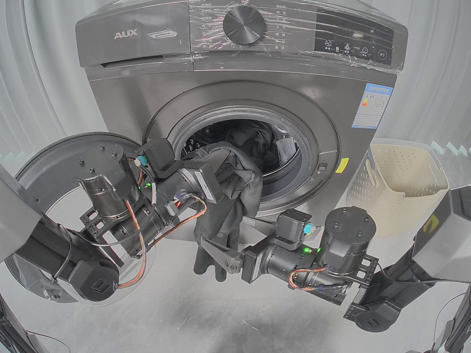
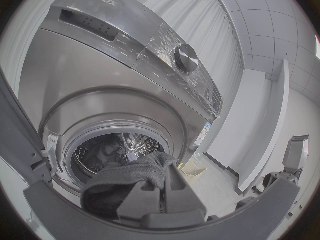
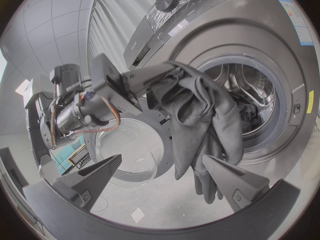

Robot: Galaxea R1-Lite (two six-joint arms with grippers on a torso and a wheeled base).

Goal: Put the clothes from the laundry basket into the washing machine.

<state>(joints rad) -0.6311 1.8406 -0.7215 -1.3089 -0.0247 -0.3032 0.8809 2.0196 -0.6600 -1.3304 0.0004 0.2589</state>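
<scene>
A dark grey garment [image 1: 230, 192] hangs from my left gripper [image 1: 222, 162], which is shut on its upper folds just in front of the washing machine's open drum [image 1: 279, 138]. The cloth drapes down past the drum's lower rim toward the floor. In the left wrist view the left gripper [image 2: 163, 187] pinches the garment [image 2: 133, 172]. More dark clothes [image 1: 255, 140] lie inside the drum. My right gripper [image 1: 212, 257] is open, low, at the garment's hanging end; in the right wrist view its fingertips [image 3: 115, 160] straddle the cloth [image 3: 200, 117] without closing on it. The cream laundry basket [image 1: 407, 187] stands right of the machine.
The washer's round door [image 1: 54, 172] is swung fully open to the left, behind my left arm. The grey floor [image 1: 196, 315] lies in front of the machine. Pale curtains hang behind the washer.
</scene>
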